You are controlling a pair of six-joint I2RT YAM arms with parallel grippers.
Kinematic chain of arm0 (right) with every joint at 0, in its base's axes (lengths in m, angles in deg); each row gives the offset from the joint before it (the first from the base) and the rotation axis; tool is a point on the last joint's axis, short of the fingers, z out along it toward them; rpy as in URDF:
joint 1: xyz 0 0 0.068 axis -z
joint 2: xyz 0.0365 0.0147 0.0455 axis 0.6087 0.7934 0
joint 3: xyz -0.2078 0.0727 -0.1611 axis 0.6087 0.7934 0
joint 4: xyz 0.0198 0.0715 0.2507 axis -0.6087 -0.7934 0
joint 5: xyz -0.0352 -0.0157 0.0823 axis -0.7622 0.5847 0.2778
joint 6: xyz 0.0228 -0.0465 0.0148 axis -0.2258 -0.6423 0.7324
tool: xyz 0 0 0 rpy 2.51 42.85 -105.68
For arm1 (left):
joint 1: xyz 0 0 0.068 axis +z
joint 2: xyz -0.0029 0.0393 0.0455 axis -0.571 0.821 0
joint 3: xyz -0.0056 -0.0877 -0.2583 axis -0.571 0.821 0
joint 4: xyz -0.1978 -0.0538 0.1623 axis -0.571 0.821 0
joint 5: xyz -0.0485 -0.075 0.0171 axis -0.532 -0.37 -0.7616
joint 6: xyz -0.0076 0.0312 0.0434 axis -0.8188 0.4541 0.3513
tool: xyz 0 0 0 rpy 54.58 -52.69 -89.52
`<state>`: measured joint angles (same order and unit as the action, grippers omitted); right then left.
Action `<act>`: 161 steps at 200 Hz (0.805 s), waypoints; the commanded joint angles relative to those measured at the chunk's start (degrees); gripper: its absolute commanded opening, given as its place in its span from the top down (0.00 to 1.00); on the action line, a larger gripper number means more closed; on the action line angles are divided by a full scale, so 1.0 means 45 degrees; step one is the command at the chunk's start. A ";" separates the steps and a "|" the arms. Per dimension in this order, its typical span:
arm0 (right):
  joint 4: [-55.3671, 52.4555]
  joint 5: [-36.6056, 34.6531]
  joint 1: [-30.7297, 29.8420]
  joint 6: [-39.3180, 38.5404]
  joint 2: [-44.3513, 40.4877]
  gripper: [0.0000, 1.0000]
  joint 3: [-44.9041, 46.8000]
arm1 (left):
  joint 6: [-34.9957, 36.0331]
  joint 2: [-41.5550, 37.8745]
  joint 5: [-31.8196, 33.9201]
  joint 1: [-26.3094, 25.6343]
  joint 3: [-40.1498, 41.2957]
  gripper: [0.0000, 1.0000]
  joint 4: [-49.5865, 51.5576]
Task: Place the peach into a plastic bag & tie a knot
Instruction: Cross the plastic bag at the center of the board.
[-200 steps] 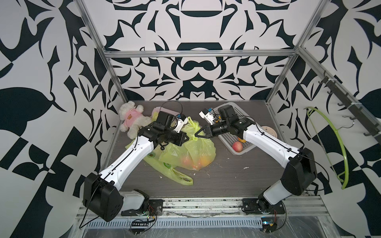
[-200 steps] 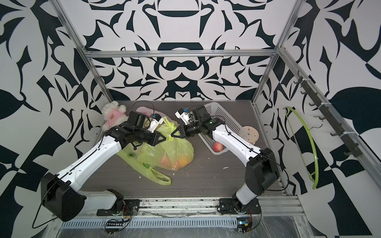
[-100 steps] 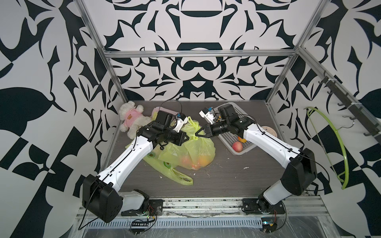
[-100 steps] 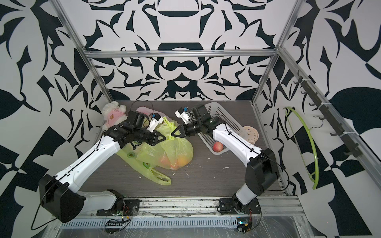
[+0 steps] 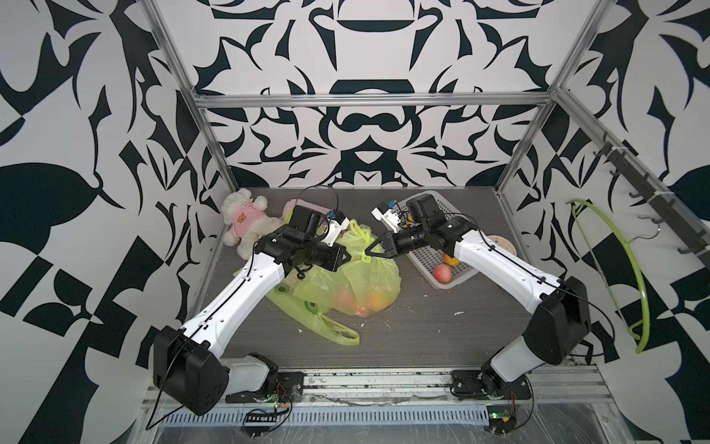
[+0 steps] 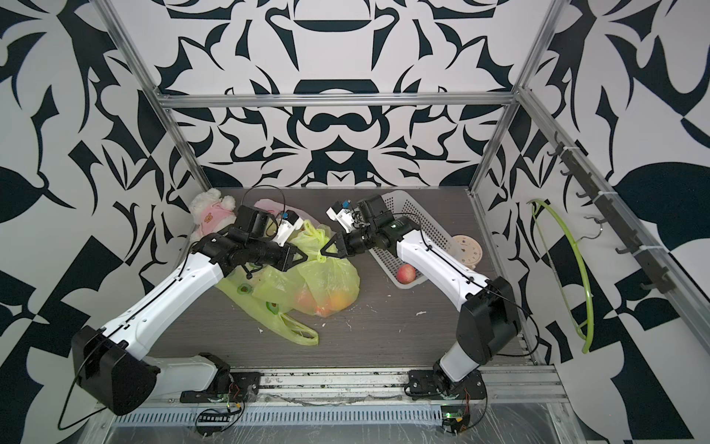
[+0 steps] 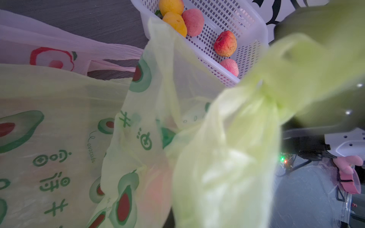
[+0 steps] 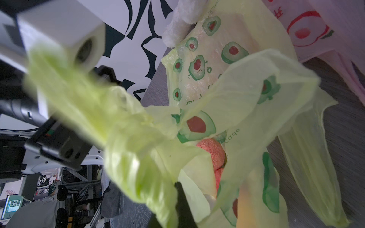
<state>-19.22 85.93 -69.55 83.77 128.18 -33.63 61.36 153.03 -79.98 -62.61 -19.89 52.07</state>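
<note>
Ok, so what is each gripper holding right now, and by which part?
Both hold the green plastic bag by its twisted handles at the top: the left gripper pinches one, the right gripper the other.

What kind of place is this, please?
Probably a robot lab cell: two arms on a rail, patterned walls on a metal frame, and props like a fruit basket and plush toy.

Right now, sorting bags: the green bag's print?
Avocados with red pits cover the green bag; clearest in left wrist view.
</note>
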 commanded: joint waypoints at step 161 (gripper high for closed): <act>0.4155 -0.3748 -0.0296 0.3045 -0.0122 1.00 -0.0108 | -0.1434 -0.0256 -0.2631 -0.0765 0.0378 1.00 -0.1050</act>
<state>-12.84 73.29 -69.75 90.53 128.18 -34.05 57.73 153.01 -90.34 -64.90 -19.78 50.85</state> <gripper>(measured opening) 0.047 0.041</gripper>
